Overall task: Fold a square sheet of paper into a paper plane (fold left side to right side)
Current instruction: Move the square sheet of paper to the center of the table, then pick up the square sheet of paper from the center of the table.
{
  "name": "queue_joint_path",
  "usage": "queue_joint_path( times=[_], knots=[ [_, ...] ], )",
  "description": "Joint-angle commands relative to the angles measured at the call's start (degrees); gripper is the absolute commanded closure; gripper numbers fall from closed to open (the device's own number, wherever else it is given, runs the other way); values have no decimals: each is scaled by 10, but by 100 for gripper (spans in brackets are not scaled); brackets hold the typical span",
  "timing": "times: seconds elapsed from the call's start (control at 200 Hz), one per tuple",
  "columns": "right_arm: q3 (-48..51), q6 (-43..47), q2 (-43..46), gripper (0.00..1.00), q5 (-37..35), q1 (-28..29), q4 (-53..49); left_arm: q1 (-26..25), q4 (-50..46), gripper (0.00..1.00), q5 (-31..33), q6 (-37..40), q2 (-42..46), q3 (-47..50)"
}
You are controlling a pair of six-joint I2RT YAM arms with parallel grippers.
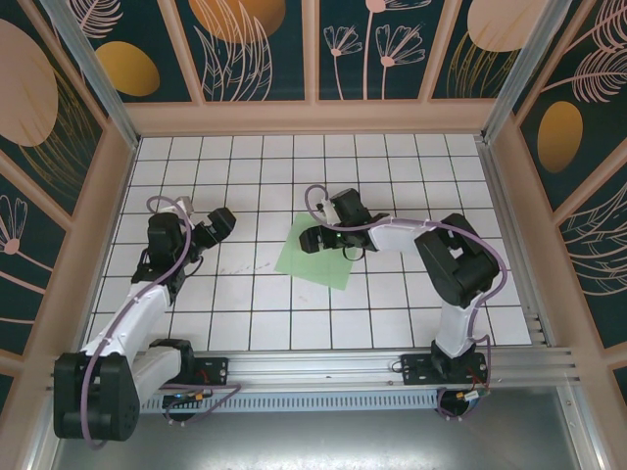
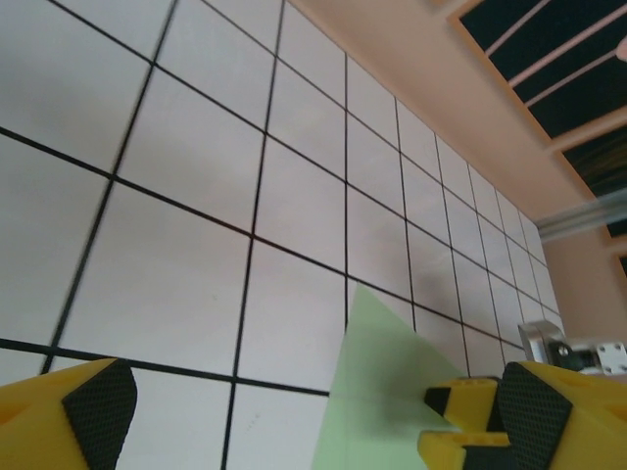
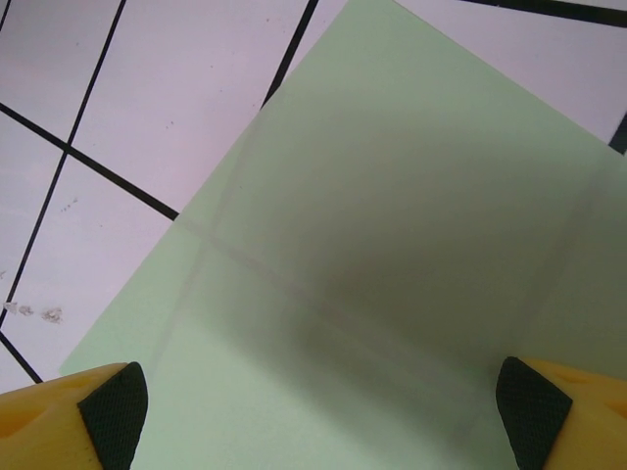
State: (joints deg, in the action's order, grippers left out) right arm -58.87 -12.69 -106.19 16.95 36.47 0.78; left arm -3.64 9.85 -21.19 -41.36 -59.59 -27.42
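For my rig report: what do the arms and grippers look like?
The left arm and right arm have black joints, white links and looping lilac cables. The left gripper and right gripper have yellow fingers with black textured pads.

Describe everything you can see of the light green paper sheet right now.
The thin light green square paper sheet lies flat and unfolded on the white tiled table, near centre, askew to the grid. Its visible face is plain and matte, with faint tile lines showing through in the right wrist view. The right gripper is above its far part, jaws spread wide; contact cannot be confirmed. The left gripper is apart from it.
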Motion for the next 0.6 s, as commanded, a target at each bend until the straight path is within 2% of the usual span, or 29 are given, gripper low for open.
queue_joint_path(
  times=[0.0, 0.255, 0.596],
  knots=[
    [-7, 8, 58, 4, -36, -3, -16, -6, 15, 7, -82, -9, -23, -27],
    [20, -5, 99, 2, -100, -44, -56, -103, -28, 16, -112, 9, -83, -60],
    [-7, -44, 48, 1, -144, -48, -74, -204, -10, 25, -97, 6, -223, -103]
  ],
)
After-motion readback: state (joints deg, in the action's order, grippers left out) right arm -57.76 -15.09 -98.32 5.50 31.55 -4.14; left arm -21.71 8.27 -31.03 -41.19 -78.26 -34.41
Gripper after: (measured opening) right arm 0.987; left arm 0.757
